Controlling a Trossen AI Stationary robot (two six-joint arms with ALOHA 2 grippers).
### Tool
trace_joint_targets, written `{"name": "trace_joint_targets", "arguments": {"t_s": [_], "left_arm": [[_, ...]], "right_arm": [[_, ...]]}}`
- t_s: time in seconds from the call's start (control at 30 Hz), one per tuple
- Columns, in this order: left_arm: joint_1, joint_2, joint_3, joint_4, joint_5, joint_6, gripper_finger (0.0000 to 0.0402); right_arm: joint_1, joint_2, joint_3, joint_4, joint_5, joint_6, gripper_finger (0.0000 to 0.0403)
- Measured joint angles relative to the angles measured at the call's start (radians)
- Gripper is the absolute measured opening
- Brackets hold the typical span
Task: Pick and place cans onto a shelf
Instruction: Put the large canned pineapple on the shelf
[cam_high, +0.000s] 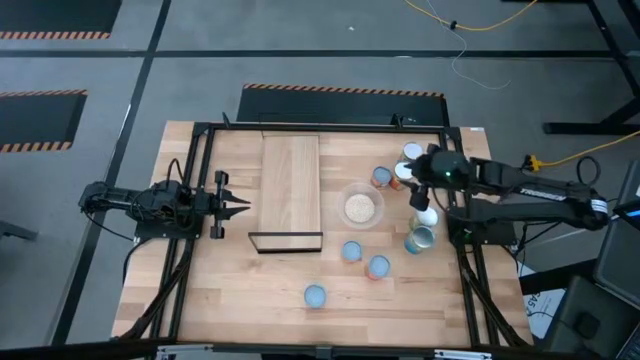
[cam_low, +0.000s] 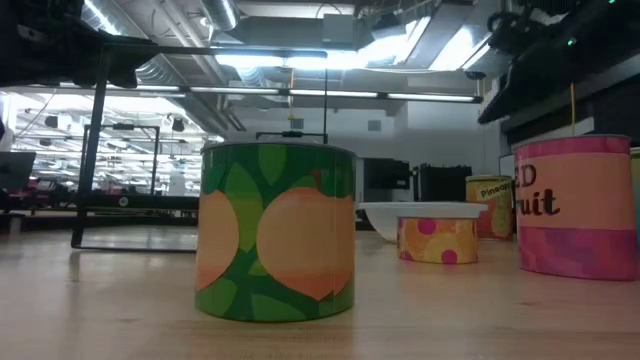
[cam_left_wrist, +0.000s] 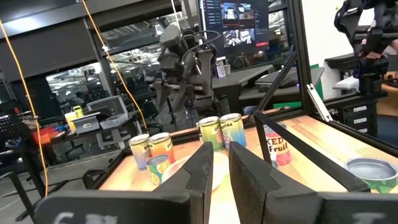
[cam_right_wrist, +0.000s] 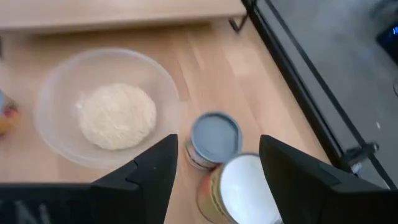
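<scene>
Several cans stand on the right half of the table: an orange-labelled one (cam_high: 381, 177), white-topped ones (cam_high: 412, 152) (cam_high: 425, 215), and pale-blue-topped ones (cam_high: 351, 251) (cam_high: 315, 295). The shelf (cam_high: 291, 190) lies flat left of centre, with its black frame at its near end (cam_high: 285, 240). My right gripper (cam_high: 416, 182) is open, hovering above a grey-blue-topped can (cam_right_wrist: 214, 137) and a white-topped can (cam_right_wrist: 249, 186), which show between its fingers without being touched. My left gripper (cam_high: 245, 207) is shut and empty, left of the shelf.
A clear bowl with beige contents (cam_high: 361, 207) (cam_right_wrist: 106, 109) stands between the shelf and the cans, close to my right gripper. A black frame (cam_high: 320, 128) runs around the table. In the low view a green can (cam_low: 278, 232) stands nearest the front edge.
</scene>
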Motion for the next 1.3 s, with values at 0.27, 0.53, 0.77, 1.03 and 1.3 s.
{"name": "trace_joint_targets", "arguments": {"t_s": [0.27,0.53,0.77,1.03,1.3], "left_arm": [[0.000,0.000,0.000,0.000,0.000,0.000,0.0044],[0.000,0.000,0.000,0.000,0.000,0.000,0.0044],[0.000,0.000,0.000,-0.001,0.000,0.000,0.0044],[0.000,0.000,0.000,-0.002,0.000,0.000,0.0044],[0.000,0.000,0.000,-0.002,0.000,0.000,0.0044]], "right_arm": [[-0.074,0.099,0.000,-0.001,-0.003,-0.012,0.0229],[-0.103,0.153,0.000,-0.007,-0.055,-0.022,0.0229],[-0.122,0.192,0.001,-0.007,-0.055,-0.023,0.0229],[-0.143,0.266,0.001,-0.007,-0.055,-0.023,0.0229],[-0.144,0.326,0.001,-0.007,-0.055,-0.023,0.0206]]}}
